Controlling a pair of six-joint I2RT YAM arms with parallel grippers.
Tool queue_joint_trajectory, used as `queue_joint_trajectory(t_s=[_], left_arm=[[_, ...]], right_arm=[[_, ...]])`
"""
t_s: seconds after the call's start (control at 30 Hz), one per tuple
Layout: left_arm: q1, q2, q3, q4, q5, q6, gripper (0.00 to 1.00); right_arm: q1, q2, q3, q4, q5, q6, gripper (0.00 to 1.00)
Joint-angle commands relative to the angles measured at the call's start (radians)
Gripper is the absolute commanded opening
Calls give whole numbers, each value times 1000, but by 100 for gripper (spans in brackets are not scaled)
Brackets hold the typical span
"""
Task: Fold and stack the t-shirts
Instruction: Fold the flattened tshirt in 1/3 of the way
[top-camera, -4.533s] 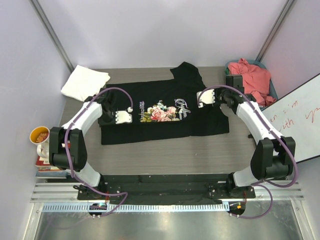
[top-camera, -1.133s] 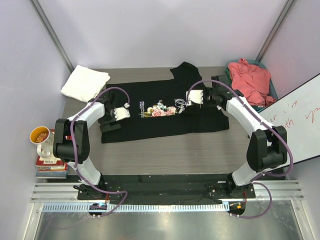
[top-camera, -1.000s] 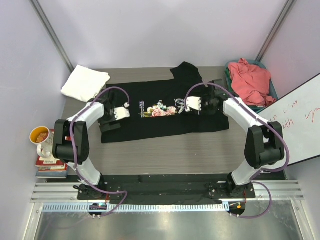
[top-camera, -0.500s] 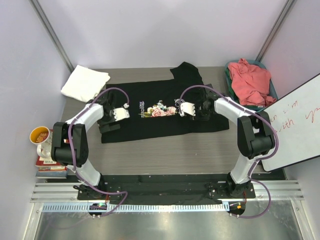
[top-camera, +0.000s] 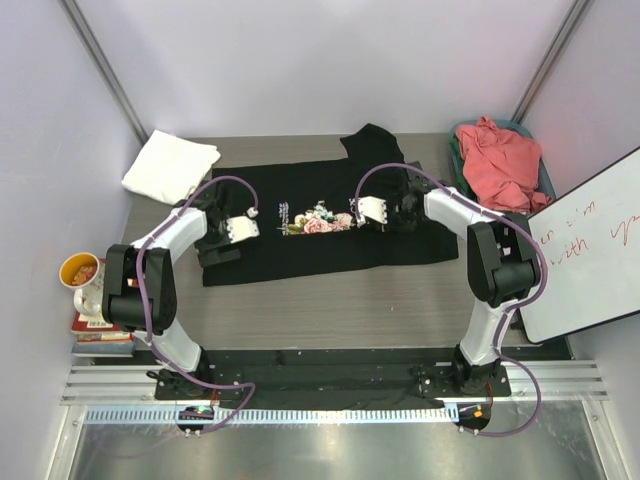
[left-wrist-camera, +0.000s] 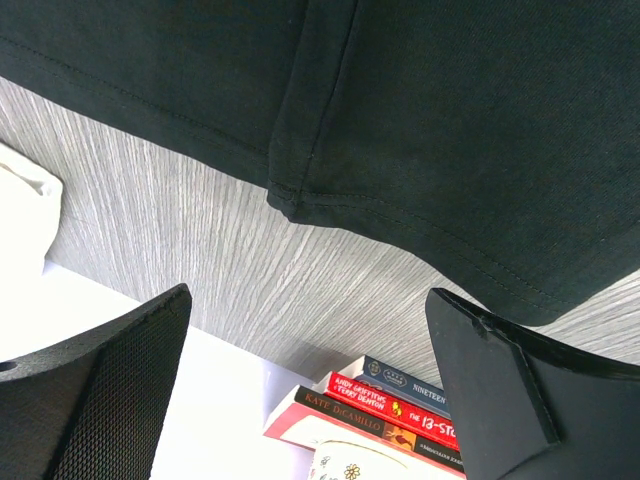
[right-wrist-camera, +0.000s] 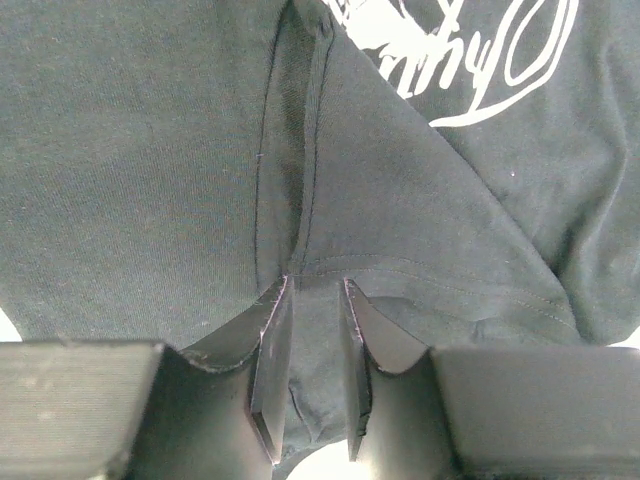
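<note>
White tee, folded, sits at the table's far-left corner. Beside the table on the left: a stack of books. Left gripper: jaws spread wide, nothing between them, hovering over the left hem of the black tee. That tee is spread across the table's middle, rose print facing up. Right gripper: jaws slightly open at a fold of the black tee just beside the white script. Coral-pink tee is heaped in a bin at far right.
</note>
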Motion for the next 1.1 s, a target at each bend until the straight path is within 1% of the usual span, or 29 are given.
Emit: queue_joint_trajectory(t_s=[0.0, 0.5, 0.67, 0.73, 0.77, 0.8, 0.9, 1.0, 1.07], left_arm=[[4, -14, 3, -2, -15, 2, 100], [5, 23, 34, -2, -6, 1, 100], [4, 28, 36, -2, -6, 1, 100], [5, 31, 36, -2, -5, 1, 100], [4, 32, 37, -2, -3, 1, 100], [5, 34, 39, -2, -3, -2, 100], [5, 37, 39, 0, 0, -2, 100], [5, 40, 40, 0, 1, -2, 100], [5, 43, 42, 3, 5, -2, 100]], right_arm=[[5, 1, 34, 8, -8, 7, 30], [6, 41, 38, -3, 2, 2, 32], [7, 52, 46, 0, -1, 4, 30], [6, 58, 48, 0, 1, 2, 27], [7, 61, 51, 0, 4, 2, 24], [6, 64, 54, -2, 7, 2, 17], [6, 63, 61, -2, 16, -5, 7], [10, 56, 81, -2, 30, -12, 1], [9, 55, 97, -2, 31, -15, 1]])
